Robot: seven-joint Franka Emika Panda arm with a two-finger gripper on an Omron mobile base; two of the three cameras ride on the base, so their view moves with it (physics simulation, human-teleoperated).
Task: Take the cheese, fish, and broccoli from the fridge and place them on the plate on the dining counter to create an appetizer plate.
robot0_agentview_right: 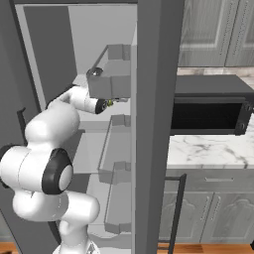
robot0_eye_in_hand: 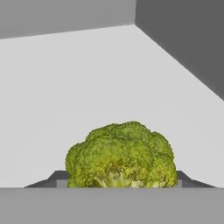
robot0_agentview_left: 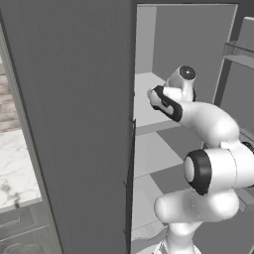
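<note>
Broccoli (robot0_eye_in_hand: 121, 155): at 6 o'clock in your hand view, on the pale fridge (robot0_agentview_left: 149, 99) shelf.
Gripper (robot0_eye_in_hand: 118, 186): fingertips flank the clump, jaws open; can't tell whether it has hold.

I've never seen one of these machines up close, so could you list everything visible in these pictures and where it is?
broccoli: one, yellow-green, on the pale fridge shelf, right between the pincer's tips.
fridge: one, dark grey outside, pale grey inside, open, with shelves and door bins.
microwave: one, black, on the wall counter right of the fridge.
wall counter: one, white marble top, grey cabinets below and above.
marble surface: one, white with grey veins, left of the fridge.
robot arm: one, white with dark joints, reaching onto a fridge shelf.
pincer: one, dark tips, open on either side of the broccoli.
</note>
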